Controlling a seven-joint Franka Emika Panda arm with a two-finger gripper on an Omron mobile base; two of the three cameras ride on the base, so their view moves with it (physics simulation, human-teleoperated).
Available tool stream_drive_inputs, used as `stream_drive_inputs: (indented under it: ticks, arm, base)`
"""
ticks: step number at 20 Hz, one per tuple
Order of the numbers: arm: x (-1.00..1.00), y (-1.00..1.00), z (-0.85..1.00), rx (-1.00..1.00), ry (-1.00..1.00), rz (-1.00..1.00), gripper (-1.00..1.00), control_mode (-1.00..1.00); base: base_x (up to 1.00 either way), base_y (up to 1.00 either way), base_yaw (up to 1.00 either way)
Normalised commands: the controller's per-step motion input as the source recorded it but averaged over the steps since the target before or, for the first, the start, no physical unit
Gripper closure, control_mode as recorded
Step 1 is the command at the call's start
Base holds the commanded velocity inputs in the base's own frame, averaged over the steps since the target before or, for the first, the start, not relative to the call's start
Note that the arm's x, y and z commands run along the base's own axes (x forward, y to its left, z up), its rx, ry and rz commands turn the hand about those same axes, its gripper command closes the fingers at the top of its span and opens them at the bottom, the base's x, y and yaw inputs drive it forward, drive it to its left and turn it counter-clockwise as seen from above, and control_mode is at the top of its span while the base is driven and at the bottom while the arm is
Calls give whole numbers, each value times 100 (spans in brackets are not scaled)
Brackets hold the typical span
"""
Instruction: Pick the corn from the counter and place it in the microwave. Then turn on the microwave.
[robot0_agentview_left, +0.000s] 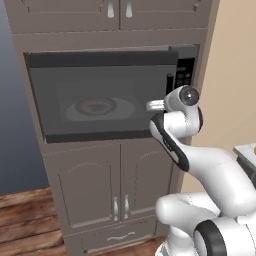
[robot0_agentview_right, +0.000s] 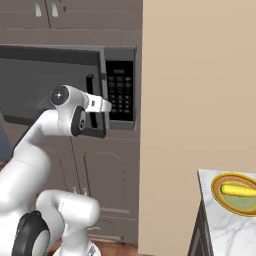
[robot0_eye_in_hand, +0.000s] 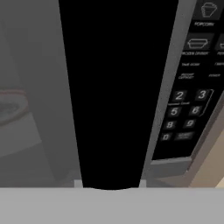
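Microwave (robot0_agentview_left: 100, 100) built into a grey-brown cabinet column, door slightly ajar. Through the dark glass a round plate (robot0_agentview_left: 97, 107) is faintly visible inside. Black bar handle (robot0_eye_in_hand: 116, 96) runs vertically at the door's right edge, with the black keypad panel (robot0_agentview_right: 120, 90) just to its right.

Arm reaches forward to the handle. The gripper (robot0_agentview_right: 102, 104) sits right at the handle in the right base view. In the hand view the black bar takes up the centre, very close to the camera; the finger tips cannot be made out against it. Whether the jaws are spread or pressing on the handle: cannot tell.

Readable on the keypad, hand view: "POPCORN" under a bucket icon at the top; digits 2, 3, 5, 6, 8, 9, 0 lower down. Some other button captions too blurred to read. Small green display (robot0_agentview_right: 119, 71) at the panel top, characters illegible.

Corn (robot0_agentview_right: 239, 190): lying on its side in a gold-rimmed round dish (robot0_agentview_right: 223, 200) on the counter (robot0_agentview_right: 225, 230), far right in the right base view, well apart from the microwave, beyond a beige wall (robot0_agentview_right: 195, 90).
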Motion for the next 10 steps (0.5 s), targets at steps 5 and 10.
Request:
stream_drive_inputs:
  ticks: [5,10]
  arm:
    - [-39,0,0,0,-2,-1,100,-100]
    - [-40,0,0,0,-2,0,100,-100]
  base:
    - [0,0,0]
    - [0,0,0]
